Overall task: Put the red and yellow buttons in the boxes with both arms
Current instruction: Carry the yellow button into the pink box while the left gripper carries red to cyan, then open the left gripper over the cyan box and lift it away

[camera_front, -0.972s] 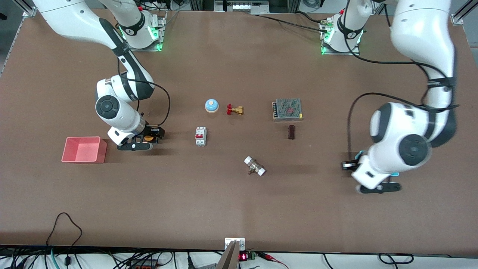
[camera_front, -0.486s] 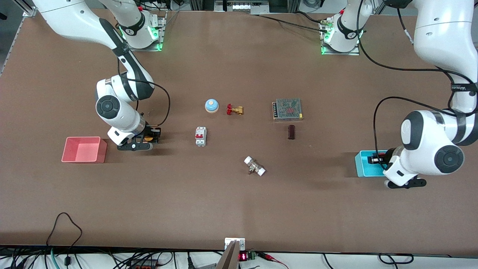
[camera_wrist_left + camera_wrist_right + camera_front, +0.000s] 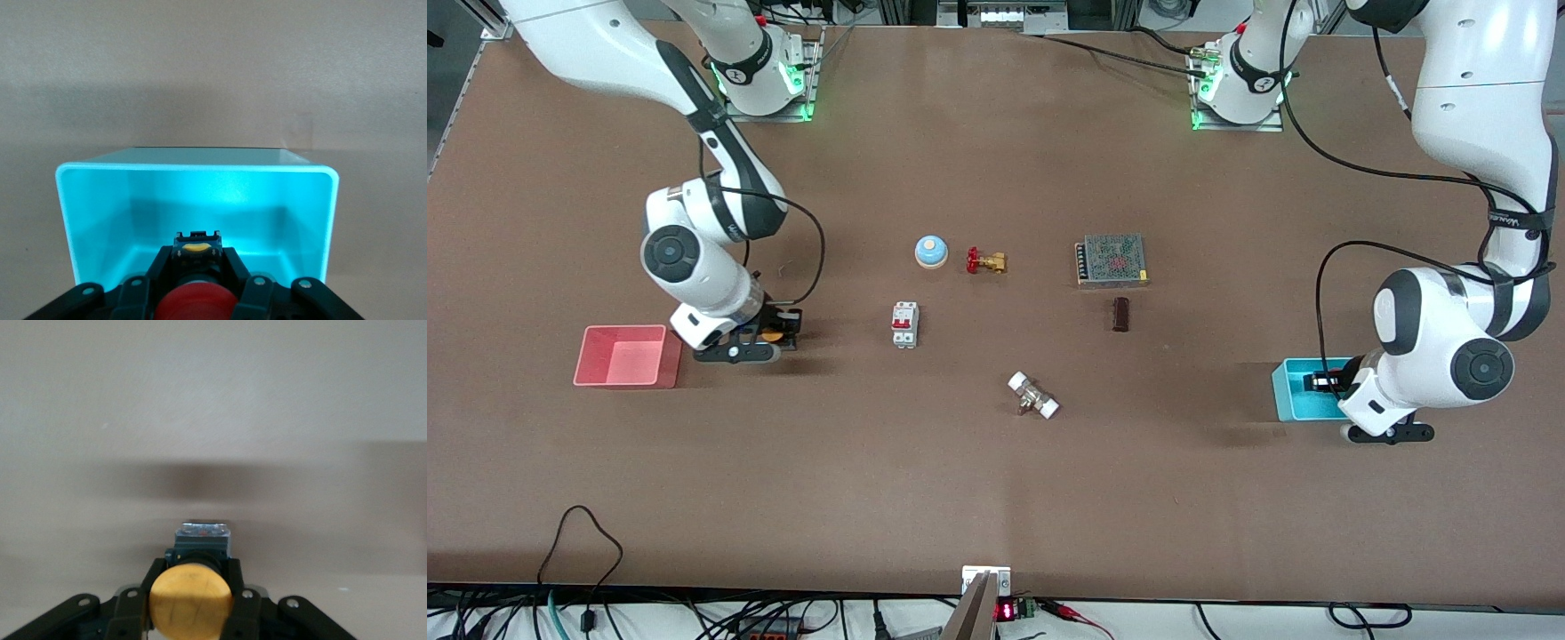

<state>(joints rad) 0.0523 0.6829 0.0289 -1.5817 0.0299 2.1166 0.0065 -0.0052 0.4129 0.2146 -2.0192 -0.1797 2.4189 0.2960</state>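
My right gripper [image 3: 776, 327] is shut on the yellow button [image 3: 775, 336], low over the table beside the pink-red box [image 3: 627, 356]. In the right wrist view the yellow cap [image 3: 191, 601] sits between the fingers [image 3: 155, 577] of the right gripper [image 3: 195, 579], over bare table. My left gripper [image 3: 1320, 382] is shut on the red button and hangs over the cyan box [image 3: 1300, 391]. In the left wrist view the red cap [image 3: 193, 303] sits in the left gripper [image 3: 197, 265], just above the open cyan box [image 3: 87, 220], which has nothing in it.
In the table's middle lie a blue dome bell [image 3: 930, 252], a brass valve with a red handle [image 3: 985, 260], a grey mesh-topped unit [image 3: 1112, 260], a white circuit breaker [image 3: 905, 324], a dark brown block [image 3: 1120, 314] and a brass fitting with white ends [image 3: 1033, 396].
My left arm swung toward its end of the table, carrying the red button to over the cyan box. My right gripper shifted slightly toward the pink-red box with the yellow button.
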